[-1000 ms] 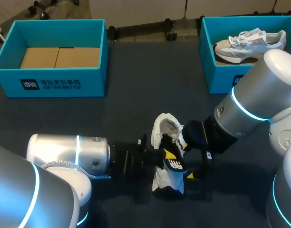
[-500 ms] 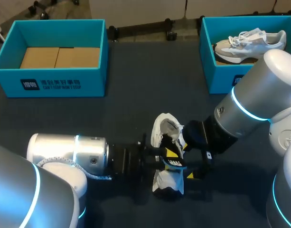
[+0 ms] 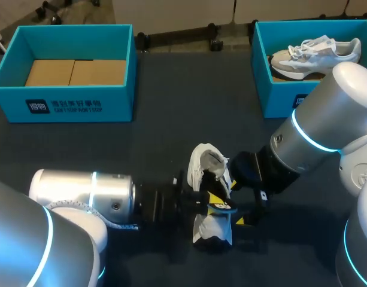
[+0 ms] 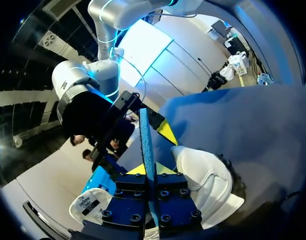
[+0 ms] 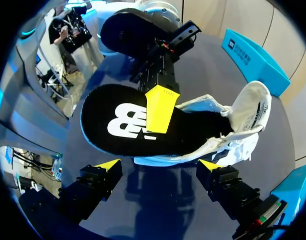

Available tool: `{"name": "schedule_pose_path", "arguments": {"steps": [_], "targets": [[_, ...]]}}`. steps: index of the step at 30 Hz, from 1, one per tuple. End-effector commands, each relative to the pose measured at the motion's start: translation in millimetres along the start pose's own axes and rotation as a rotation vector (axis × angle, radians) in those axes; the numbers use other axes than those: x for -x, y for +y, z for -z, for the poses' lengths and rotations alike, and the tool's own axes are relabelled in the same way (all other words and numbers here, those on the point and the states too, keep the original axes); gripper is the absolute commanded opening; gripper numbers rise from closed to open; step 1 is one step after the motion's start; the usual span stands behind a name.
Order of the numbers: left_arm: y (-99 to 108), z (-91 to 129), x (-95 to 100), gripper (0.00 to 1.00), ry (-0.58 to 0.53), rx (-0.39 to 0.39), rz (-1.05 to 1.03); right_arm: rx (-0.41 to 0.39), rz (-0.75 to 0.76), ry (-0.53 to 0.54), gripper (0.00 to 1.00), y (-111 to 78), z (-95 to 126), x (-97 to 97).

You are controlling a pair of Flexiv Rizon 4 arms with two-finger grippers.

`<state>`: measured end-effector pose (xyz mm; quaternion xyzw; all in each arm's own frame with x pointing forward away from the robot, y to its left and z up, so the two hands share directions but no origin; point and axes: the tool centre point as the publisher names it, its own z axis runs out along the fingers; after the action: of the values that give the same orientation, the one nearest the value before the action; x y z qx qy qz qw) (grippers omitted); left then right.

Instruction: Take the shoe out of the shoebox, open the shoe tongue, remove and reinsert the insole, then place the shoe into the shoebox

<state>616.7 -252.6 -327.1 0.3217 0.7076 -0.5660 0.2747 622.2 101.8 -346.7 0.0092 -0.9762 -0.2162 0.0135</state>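
The left gripper (image 4: 149,165) pinches the black foam insole (image 5: 125,125), partly inside the white sneaker (image 5: 245,117) lying on the dark counter (image 3: 159,143). The right gripper (image 5: 159,165) hangs wide and empty. Unbraced, the sneaker may slide and buckle the insole. Beyond stands the empty teal shoebox (image 3: 63,107).

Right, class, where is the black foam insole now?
The black foam insole sits front-centre in the head view, clamped by the left gripper, lying across the white mesh shoe.

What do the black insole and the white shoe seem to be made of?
The flat black insole looks like foam with a matte fabric top: it has a thin light-blue edge and a printed white logo. The white shoe seems to be soft textile or mesh, as its collar folds and creases.
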Motion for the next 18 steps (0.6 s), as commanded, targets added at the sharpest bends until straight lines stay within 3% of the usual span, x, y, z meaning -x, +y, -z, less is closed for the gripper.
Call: {"name": "schedule_pose_path", "arguments": {"steps": [1,14,18], "targets": [[5.5,-3.8,-4.8,0.00,-0.002,0.023,-0.045,-0.002,-0.001,-0.002,1.00,0.6,-0.9,-0.8],[37.6,-1.0,-1.0,0.00,-0.016,0.145,-0.162,-0.002,-0.001,-0.002,1.00,0.6,-0.9,-0.8],[36.2,0.5,-0.4,0.00,-0.021,0.124,-0.133,-0.002,-0.001,-0.002,1.00,0.6,-0.9,-0.8]]}}
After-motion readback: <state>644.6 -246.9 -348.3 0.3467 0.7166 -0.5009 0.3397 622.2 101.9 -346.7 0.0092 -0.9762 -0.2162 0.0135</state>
